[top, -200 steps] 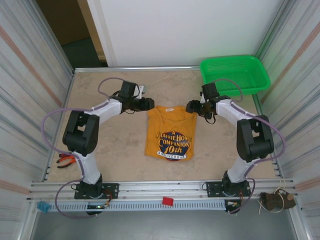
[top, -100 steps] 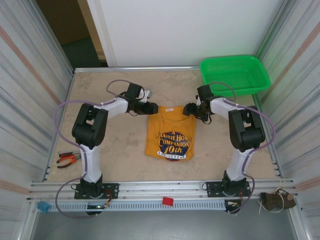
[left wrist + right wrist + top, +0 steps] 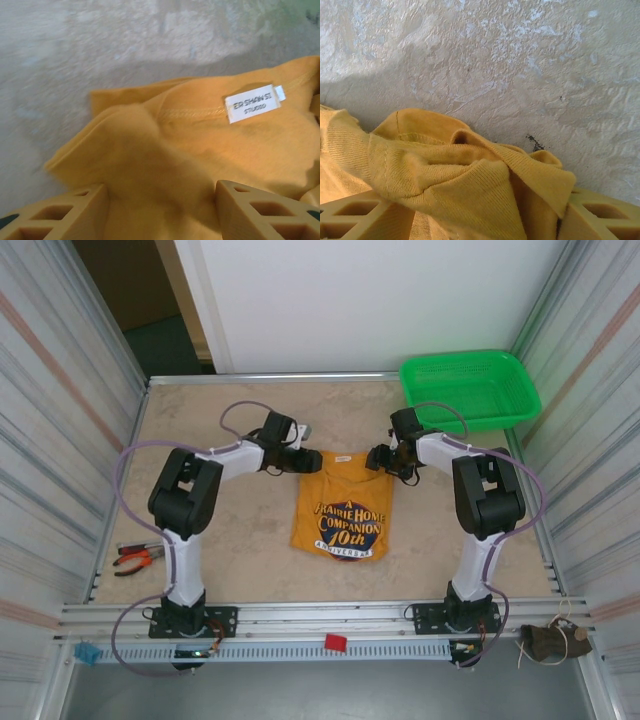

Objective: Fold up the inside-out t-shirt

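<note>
**Both tools at the shirt's shoulders**

We see the t-shirt (image 3: 340, 505) lying flat in the middle of the worktop (image 3: 220, 540), lettered print (image 3: 347, 525) facing up and collar toward the far side. The left tool (image 3: 305, 458) sits at the shirt's left shoulder, its fingers (image 3: 65, 215) spread, with loose cloth between them and the white tag (image 3: 250, 103) just beyond. The right tool (image 3: 372, 457) is at the other shoulder. Its fingers (image 3: 605, 217) stand apart around a bunched fold, and we cannot tell whether they pinch it.
</note>
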### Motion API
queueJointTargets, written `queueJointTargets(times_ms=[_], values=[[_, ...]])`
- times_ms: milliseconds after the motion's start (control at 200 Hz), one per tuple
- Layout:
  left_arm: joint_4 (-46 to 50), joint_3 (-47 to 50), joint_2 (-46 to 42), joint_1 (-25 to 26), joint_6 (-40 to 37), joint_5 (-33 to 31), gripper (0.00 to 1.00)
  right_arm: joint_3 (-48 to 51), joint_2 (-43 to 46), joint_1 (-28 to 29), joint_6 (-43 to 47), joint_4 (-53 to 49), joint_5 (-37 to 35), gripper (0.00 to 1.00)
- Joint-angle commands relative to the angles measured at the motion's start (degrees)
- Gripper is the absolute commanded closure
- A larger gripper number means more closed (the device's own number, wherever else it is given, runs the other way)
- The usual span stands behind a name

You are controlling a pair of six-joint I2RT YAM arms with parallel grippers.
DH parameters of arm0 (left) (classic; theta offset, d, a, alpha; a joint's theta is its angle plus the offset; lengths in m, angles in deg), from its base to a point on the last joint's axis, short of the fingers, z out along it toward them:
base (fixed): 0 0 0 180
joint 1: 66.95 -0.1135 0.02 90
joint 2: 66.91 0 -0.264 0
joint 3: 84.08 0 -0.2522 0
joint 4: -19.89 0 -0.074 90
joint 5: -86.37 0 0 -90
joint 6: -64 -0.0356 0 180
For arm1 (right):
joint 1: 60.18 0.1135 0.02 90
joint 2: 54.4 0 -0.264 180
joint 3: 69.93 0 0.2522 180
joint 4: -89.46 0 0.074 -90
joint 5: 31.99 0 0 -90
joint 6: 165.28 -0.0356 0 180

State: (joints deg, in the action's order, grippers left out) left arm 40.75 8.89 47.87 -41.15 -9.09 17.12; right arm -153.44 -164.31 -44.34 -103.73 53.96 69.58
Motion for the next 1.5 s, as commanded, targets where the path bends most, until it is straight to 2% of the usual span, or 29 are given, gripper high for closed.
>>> queueJointTargets(times_ms=[0,406,852,937,1012,1102,1162,1192,1283,1493], values=[[-1.8,0.6,-4.6,0.0,-1.3,-7.5,0.41,0.8,-3.6,1.3,-1.1,2.6,2.5,0.34],[6.8,-10.8,4.9,0.9,-2.7,-8.8,0.40,0.7,-3.7,1.4,-1.4,2.5,2.6,0.33],[11.4,-10.5,8.5,4.6,-2.4,-9.6,0.40,-0.1,-4.7,1.7,-1.6,2.5,2.9,0.35],[11.1,-10.7,9.6,5.8,-1.9,-8.5,0.43,-0.1,-4.9,1.7,-1.8,2.7,3.6,0.42],[10.2,-10.5,10.0,6.8,-1.7,-7.1,0.52,-0.2,-4.9,1.7,-1.7,2.8,4.4,0.59],[8.6,-9.9,9.9,7.2,-1.1,-4.3,0.76,-0.7,-4.8,1.7,-1.2,2.7,5.8,0.82],[7.4,-9.5,9.4,7.2,-0.7,-2.5,1.00,-1.0,-4.4,1.6,-0.7,2.4,6.7,0.94],[6.9,-9.3,8.8,7.2,-0.6,-2.1,1.00,-1.1,-4.0,1.6,-0.4,2.3,7.2,1.00],[4.9,-7.1,5.7,6.0,0.5,-1.3,1.00,-0.5,-0.9,1.4,0.0,2.2,8.7,1.00],[-3.6,2.0,-11.6,1.4,4.5,-1.4,1.00,1.4,10.8,1.2,-1.2,2.4,10.8,1.00]])
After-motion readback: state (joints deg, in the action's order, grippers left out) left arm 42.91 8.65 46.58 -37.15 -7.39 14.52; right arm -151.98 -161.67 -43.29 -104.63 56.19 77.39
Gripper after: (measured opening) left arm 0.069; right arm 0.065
